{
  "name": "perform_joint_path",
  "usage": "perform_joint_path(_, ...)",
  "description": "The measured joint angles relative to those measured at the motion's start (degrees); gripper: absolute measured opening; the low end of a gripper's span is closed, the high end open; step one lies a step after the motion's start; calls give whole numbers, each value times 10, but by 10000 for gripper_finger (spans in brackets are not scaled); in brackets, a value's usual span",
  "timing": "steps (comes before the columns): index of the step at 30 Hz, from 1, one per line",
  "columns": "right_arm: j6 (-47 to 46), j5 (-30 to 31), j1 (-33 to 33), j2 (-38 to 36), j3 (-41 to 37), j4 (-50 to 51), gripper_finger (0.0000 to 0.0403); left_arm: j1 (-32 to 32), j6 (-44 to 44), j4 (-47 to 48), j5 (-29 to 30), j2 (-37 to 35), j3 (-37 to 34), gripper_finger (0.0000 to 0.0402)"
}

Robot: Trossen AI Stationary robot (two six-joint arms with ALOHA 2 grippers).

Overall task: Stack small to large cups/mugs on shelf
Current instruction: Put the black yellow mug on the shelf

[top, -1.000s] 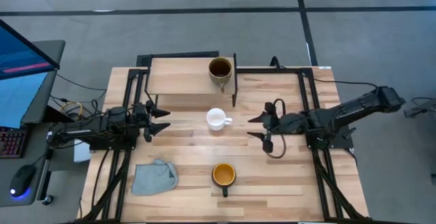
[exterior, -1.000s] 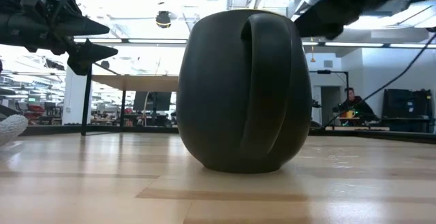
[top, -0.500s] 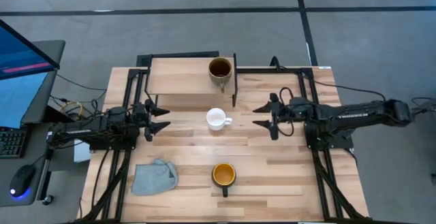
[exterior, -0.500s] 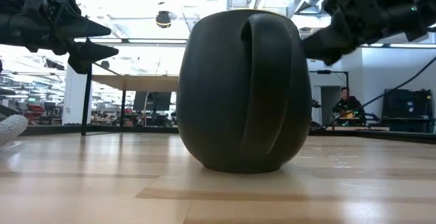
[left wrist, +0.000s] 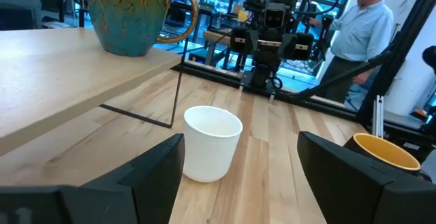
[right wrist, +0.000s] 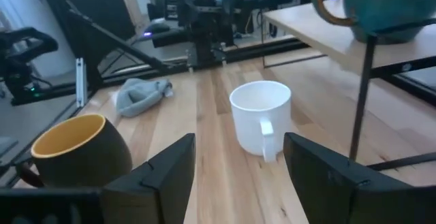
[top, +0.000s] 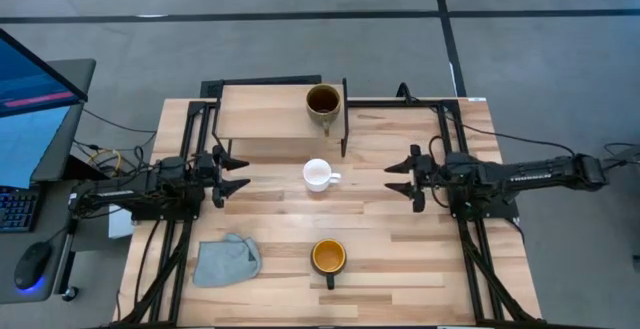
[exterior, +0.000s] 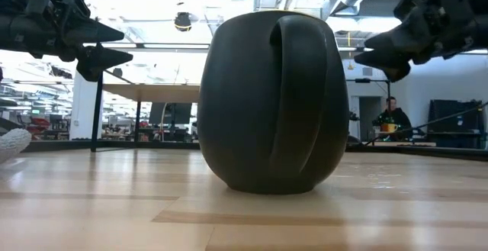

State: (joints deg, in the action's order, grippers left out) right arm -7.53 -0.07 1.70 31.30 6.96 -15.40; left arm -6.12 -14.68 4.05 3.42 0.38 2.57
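On raised light-wood shelf (top: pixel 265 111) I see olive-tan mug (top: pixel 323 102); small white mug (top: pixel 318 175) on counter btwn L tool (top: pixel 235 177) & R tool (top: pixel 398 177), both open, empty.

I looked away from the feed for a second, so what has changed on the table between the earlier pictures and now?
Only the right arm moved: it straightened out, and the right gripper drew back from the white mug toward its own side, jaws open and empty. Nothing was gripped or released. The left gripper, the white mug, the dark mug, the olive mug on the shelf and the cloth stayed put.
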Motion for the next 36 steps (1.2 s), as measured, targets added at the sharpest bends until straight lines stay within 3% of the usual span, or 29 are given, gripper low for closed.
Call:
perform_joint_path(10,-1,17,-9,-86,-65,2,244,0,5,0,0,0,0,277)
perform_joint_path(36,57,14,30,-263,-66,146,244,0,6,0,5,0,0,277)
